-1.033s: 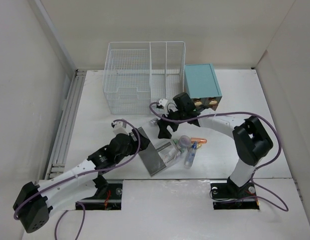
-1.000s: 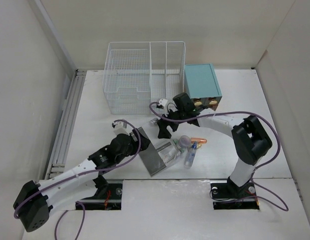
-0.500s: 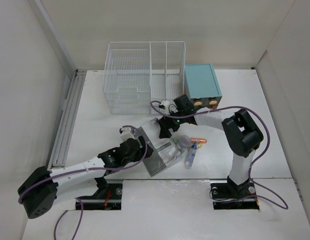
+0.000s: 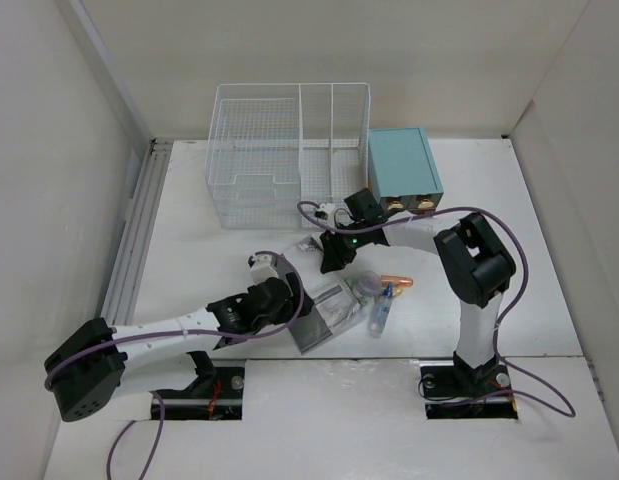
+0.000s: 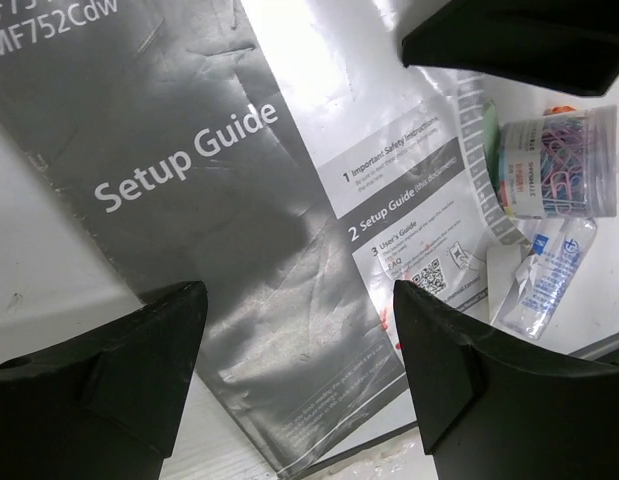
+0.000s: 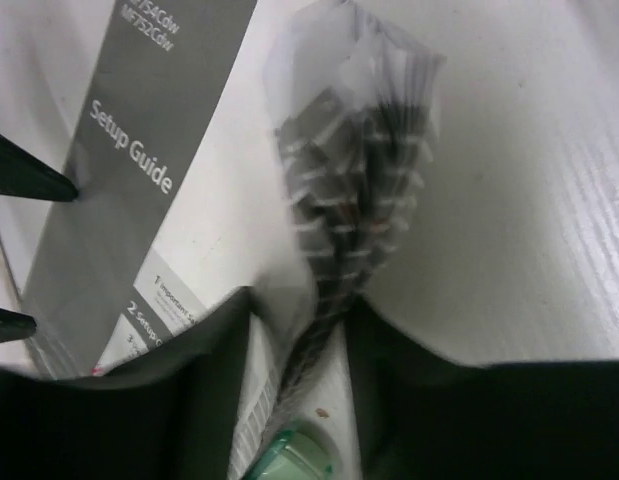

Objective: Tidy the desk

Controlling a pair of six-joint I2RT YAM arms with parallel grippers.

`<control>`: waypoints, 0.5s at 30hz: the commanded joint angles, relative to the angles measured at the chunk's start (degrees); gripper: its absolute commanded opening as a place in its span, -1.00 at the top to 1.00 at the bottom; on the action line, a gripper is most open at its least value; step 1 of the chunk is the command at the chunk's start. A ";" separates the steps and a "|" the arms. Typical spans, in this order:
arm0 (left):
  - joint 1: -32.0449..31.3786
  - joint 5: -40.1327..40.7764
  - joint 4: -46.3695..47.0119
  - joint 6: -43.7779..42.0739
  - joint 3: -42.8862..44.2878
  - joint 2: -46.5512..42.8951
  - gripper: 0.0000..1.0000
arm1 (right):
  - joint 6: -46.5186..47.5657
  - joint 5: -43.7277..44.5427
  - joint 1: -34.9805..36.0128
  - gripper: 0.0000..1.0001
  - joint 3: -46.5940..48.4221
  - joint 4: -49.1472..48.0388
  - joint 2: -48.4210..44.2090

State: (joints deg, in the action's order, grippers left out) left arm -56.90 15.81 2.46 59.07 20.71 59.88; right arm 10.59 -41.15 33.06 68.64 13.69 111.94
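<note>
The desk (image 4: 189, 230) is a white tabletop with clutter at its middle. My right gripper (image 6: 299, 310) is shut on the narrow lower part of the crumpled, striped end of the clear plastic bag that the booklet is in; in the top view the gripper (image 4: 331, 258) covers part of the bag (image 4: 309, 246). My left gripper (image 5: 299, 370) hovers open over a grey "Setup Guide" booklet (image 5: 209, 200), one finger on each side of its lower corner, holding nothing. From above it (image 4: 279, 295) sits at the booklet's (image 4: 307, 322) left edge.
A clear box of coloured paper clips (image 5: 559, 165), a small tube in a packet (image 4: 381, 310) and an orange item (image 4: 397, 281) lie right of the booklet. A white wire-mesh organizer (image 4: 289, 150) and a teal drawer box (image 4: 404, 172) stand at the back.
My right jaws have gone from wide open to pinched on the plastic bag. The left gripper has slid right and nearer, onto the booklet, with its jaws unchanged.
</note>
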 commanded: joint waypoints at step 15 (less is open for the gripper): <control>-0.40 2.63 -8.95 1.49 0.90 -5.37 -0.63 | 5.41 -12.73 -0.44 1.00 4.48 10.12 -3.11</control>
State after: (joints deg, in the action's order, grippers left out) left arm -57.19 15.05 2.11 60.38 20.71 58.63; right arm 14.04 -46.61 32.86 71.24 18.22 112.20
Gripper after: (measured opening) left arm 0.808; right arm 0.136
